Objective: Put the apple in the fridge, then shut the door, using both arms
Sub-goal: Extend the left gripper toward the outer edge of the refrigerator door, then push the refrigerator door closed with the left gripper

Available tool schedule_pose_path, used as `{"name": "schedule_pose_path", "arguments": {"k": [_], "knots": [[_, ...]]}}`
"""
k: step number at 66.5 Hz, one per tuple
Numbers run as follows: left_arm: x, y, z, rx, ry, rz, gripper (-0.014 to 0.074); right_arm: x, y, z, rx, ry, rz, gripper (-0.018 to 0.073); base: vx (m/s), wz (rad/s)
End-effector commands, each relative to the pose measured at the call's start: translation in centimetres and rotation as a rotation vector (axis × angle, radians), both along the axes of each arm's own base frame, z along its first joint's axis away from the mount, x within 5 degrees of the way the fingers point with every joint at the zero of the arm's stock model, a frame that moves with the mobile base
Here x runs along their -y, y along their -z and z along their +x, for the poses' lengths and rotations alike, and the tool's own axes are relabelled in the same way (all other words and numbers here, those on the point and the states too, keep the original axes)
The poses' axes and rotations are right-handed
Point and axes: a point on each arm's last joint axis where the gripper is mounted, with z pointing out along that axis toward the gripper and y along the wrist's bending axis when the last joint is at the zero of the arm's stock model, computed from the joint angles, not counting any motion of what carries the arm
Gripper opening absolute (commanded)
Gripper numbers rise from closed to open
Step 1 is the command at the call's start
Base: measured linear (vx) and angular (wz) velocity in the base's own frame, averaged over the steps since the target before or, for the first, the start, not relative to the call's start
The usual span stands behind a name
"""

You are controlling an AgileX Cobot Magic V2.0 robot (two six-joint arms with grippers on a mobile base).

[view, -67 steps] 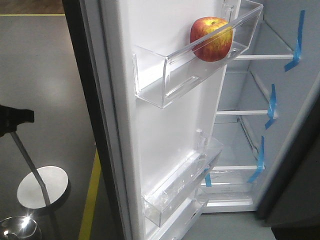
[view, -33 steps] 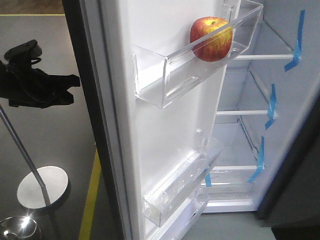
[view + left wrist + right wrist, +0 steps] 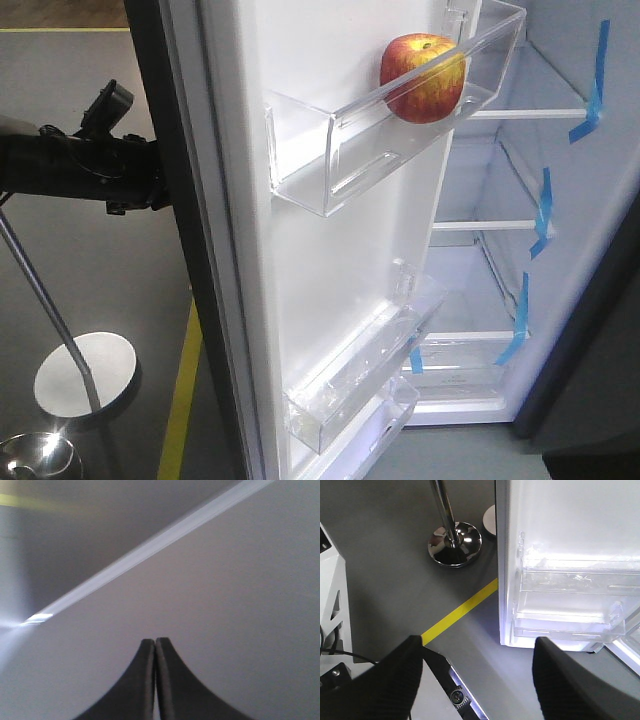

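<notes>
Left gripper (image 3: 154,642) is clenched tight, the two black fingers pressed together with nothing between them. Right gripper (image 3: 477,647) is wide open and empty, hanging over the floor (image 3: 385,565).

The apple (image 3: 423,78) is sitting in the upper bin (image 3: 340,150), the clear plastic one on the inside of the door (image 3: 330,260). It's at the end of the bin nearest the fridge (image 3: 580,180) interior, upright with the stem dimple on top. Nothing is touching it except the bin.

The door is standing wide open, white inner face toward the front camera. Further down it are the lower bins (image 3: 360,380), also clear, and I can't make out anything in them. Past the door you can see the white shelves (image 3: 520,114), each marked with blue tape strips (image 3: 597,80).

The left arm (image 3: 70,165) reaches in from the left and runs up to the dark outer side of the door. Its tip is hidden behind the door edge in the front view. The left wrist view just shows a blurry grey surface (image 3: 225,605) with a pale stripe across it, right in front of the fingertips.

The right wrist view looks down at the bottom corner of the door, with a yellow line (image 3: 460,612) on the floor and a chrome stand (image 3: 454,540) nearby.
</notes>
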Motion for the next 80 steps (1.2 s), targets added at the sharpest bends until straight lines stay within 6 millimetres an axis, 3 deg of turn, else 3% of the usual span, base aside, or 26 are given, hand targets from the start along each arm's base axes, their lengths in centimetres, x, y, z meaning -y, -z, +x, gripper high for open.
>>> {"name": "schedule_pose_path", "arguments": {"k": [1,33,48,60,69,80], "knots": [[1.3,-3.5,-0.7,0.087,0.036,-0.094,-0.0006,-0.2,-1.0,0.3,0.047,0.011,0.048,0.0454,0.0,0.0],[9.9,-3.3,-2.8,0.198,0.175,0.007,-0.0006,-0.2,-1.0,0.3,0.047,0.011,0.048,0.0454,0.0,0.0],[15.4,-3.2,-5.1,0.288,0.224,0.092,-0.0006,-0.2,-1.0,0.3,0.047,0.011,0.048,0.0454,0.0,0.0],[18.5,-3.2,-7.1,0.331,0.264,0.107,-0.0006,-0.2,-1.0,0.3,0.047,0.011,0.048,0.0454,0.0,0.0],[19.8,-3.3,-7.9,0.406,0.287,0.155,-0.0006,-0.2,-1.0,0.3,0.047,0.011,0.048,0.0454,0.0,0.0],[19.8,-3.1,-7.9,0.456,0.307,0.226,-0.0006,-0.2,-1.0,0.3,0.047,0.011,0.048,0.0454,0.0,0.0]]}}
